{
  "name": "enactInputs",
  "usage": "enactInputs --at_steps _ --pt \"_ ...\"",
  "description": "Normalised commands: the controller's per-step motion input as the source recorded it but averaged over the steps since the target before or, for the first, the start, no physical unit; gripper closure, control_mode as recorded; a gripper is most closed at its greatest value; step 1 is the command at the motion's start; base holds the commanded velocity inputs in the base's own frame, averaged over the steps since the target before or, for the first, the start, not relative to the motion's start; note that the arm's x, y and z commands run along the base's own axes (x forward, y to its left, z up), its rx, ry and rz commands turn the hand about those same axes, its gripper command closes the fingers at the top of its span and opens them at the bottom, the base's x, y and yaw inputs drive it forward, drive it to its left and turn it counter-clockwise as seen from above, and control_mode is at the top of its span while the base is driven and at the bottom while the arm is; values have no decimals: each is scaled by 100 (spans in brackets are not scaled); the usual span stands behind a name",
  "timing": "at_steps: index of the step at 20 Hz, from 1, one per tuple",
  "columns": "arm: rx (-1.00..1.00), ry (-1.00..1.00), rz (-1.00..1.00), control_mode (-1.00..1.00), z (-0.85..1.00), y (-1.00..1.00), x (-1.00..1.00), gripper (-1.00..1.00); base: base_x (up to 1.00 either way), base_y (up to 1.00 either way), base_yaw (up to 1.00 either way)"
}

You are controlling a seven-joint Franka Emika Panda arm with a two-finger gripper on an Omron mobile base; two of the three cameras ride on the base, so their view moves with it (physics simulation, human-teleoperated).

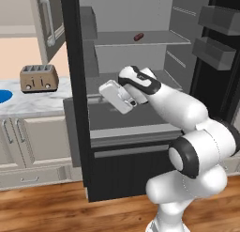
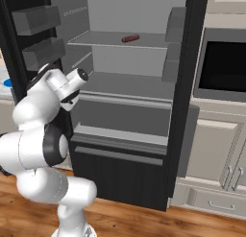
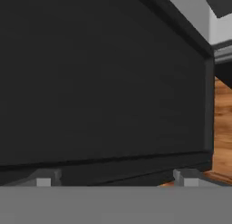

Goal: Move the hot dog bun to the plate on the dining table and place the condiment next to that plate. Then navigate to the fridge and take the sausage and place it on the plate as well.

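Sausage lies on the upper shelf inside the open fridge, above and well beyond my gripper. In the hand view I see its two fingertips spread wide with nothing between them, facing a dark panel that I take to be the inside of an open fridge door. Left of the fridge, a toaster sits on the marble counter.
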Motion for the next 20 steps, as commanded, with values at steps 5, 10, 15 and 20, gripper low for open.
enactInputs --at_steps 5,10,15,20 --pt "0 0 -12 -100 6 -65 -45 -100 0 0 0" --pt "0 0 -18 -100 14 -64 -61 -100 0 0 0" --pt "-4 0 -24 -100 8 -42 -90 -100 0 0 0" --pt "-15 -3 -24 -100 20 -20 -94 -100 0 0 0"
